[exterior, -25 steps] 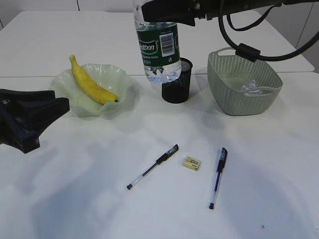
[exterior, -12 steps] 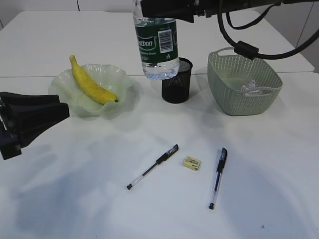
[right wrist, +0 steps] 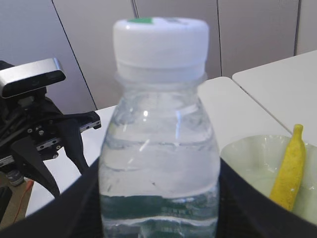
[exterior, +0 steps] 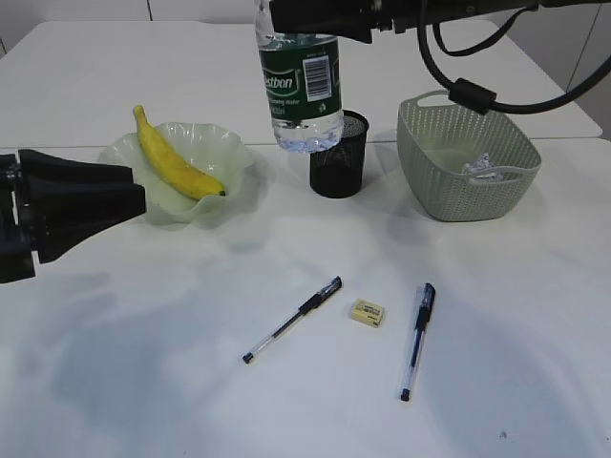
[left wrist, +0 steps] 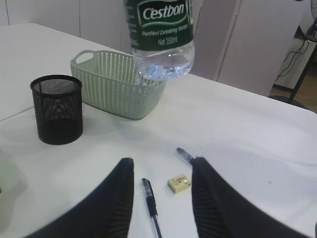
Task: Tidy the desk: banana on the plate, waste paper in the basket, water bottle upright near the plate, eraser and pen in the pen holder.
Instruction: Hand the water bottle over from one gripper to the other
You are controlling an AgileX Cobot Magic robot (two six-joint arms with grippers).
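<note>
The left end effector [exterior: 119, 196], spread and empty, had slid closer to the plate [exterior: 229, 205] holding the banana [exterior: 172, 162]. The right end effector [right wrist: 158, 198] pinched the water bottle [exterior: 301, 91] upright in the air, barely moved. The bottle still needed setting down.

Open table [exterior: 143, 382] around pens [exterior: 291, 320] and eraser [exterior: 367, 312]; pen holder [exterior: 338, 167] crowded by bottle [exterior: 302, 91].

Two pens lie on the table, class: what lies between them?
In the exterior view, a small yellow eraser lies between the left pen and the right pen, touching neither. The left wrist view shows it there too.
</note>
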